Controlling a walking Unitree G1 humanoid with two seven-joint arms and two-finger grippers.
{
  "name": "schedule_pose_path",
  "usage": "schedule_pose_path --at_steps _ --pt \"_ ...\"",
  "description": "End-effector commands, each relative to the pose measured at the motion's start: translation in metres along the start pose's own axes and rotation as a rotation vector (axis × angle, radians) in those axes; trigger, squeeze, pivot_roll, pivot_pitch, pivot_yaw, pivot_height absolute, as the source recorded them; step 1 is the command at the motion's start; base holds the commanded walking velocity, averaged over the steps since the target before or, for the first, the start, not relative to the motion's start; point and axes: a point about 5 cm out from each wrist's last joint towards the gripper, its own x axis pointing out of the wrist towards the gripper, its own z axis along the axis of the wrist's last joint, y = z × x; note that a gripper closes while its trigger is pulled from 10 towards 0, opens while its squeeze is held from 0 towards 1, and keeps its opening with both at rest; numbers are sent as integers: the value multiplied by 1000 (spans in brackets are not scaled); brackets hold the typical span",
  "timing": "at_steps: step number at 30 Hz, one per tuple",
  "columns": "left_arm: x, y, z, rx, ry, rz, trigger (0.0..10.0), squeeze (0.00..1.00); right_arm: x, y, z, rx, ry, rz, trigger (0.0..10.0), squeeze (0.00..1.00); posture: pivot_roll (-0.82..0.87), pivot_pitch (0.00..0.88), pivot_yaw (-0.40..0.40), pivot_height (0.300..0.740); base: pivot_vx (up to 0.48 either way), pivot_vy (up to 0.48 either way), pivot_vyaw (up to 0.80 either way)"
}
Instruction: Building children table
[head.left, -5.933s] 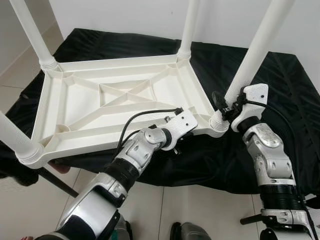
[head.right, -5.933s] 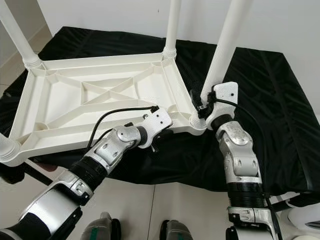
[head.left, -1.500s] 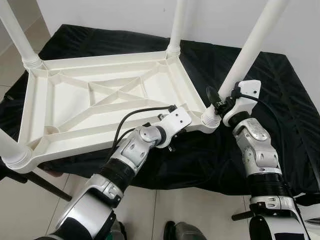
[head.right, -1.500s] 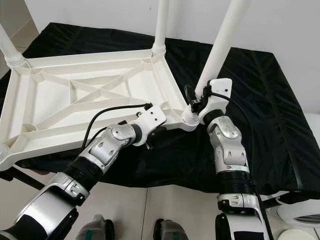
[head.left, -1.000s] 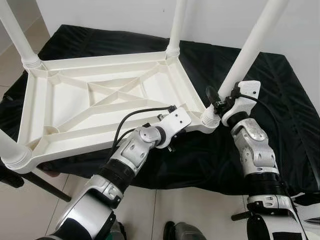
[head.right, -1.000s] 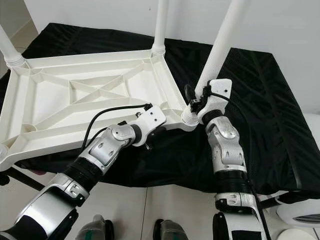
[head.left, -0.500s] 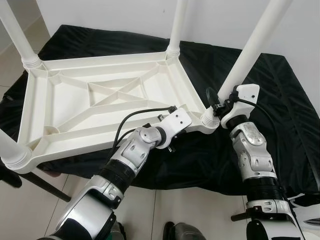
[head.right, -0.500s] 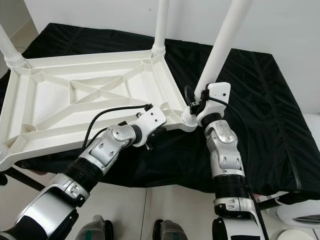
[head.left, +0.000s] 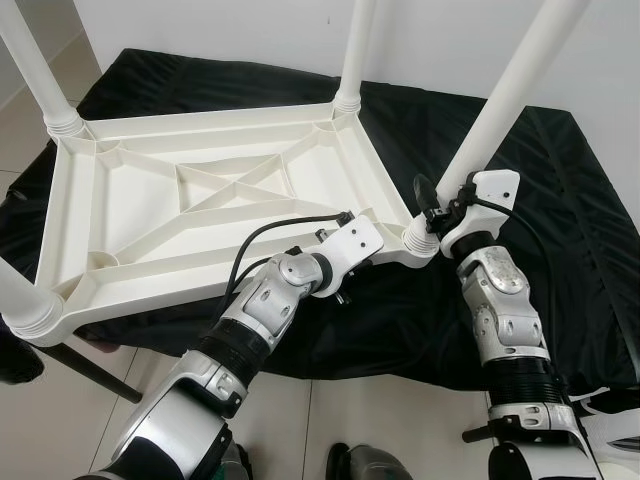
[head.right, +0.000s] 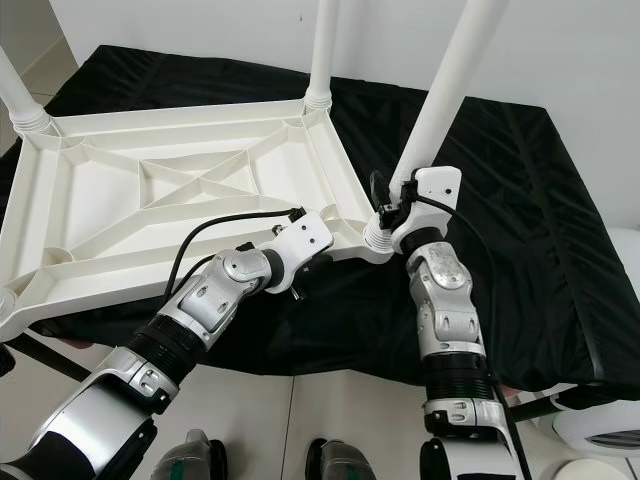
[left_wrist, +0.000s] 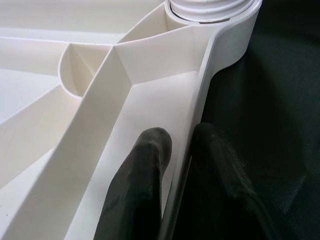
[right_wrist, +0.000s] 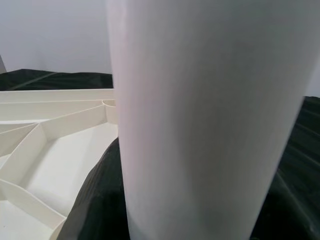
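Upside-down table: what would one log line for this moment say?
left gripper: pinching tabletop rim | right gripper: at near-right leg base | black cloth beneath

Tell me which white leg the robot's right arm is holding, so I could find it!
Find the white table top lying upside down on the black cloth. Four legs stick up from its corners; pick the leg at the near corner on the robot's right. It alone has a pincer, the right pincer, at its base.

Smooth white plastic table (head.left: 200, 190), matt black cloth (head.left: 560, 200)
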Motion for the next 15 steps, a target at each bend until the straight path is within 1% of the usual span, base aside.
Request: schedule_pose_path --at_steps 1,6,9,15 --pt "0 -2 14 39 -46 8 10000 0 -11 6 -43 51 201 -3 10000 0 16 68 -35 740 0 0 0" --pt "0 -2 14 39 -47 9 10000 0 -11 9 -42 51 193 -10 10000 0 16 68 -36 740 0 0 0" --pt "0 -1 14 40 -48 13 10000 0 -12 16 -37 50 156 -60 10000 0 16 67 -38 740 0 0 0" --pt "0 -1 15 40 -50 14 10000 0 -14 19 -37 70 141 -99 10000 0 16 66 -39 740 0 0 0"
